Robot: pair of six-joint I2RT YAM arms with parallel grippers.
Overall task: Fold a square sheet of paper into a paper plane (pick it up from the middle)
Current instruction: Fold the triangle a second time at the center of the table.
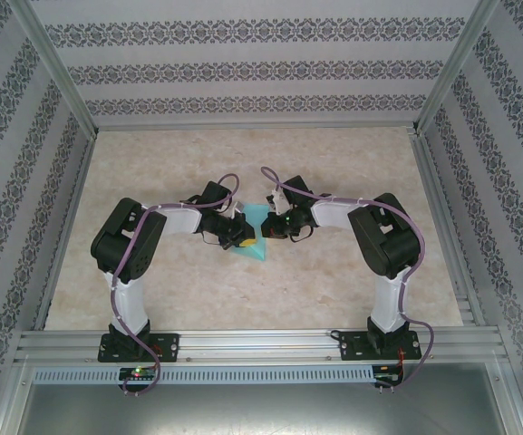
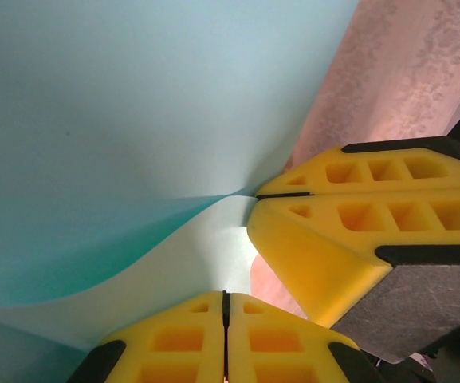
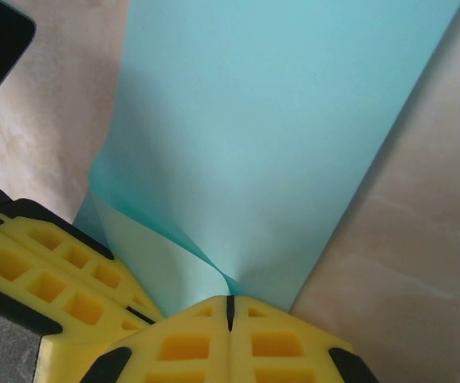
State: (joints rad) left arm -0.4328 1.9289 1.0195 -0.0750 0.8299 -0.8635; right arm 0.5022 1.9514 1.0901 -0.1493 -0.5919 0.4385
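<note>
Where closed jaws meet, paper (image 3: 277, 120) apparently pinched.

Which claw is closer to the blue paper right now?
Neither, it's a tie. The left gripper pinches the paper from the left, the right gripper from the right, with their fingertips nearly touching.

The top camera looks down over the whole table (image 1: 243, 290); both wrist cameras sit close on the same paper (image 2: 94, 104), opposed.
</note>
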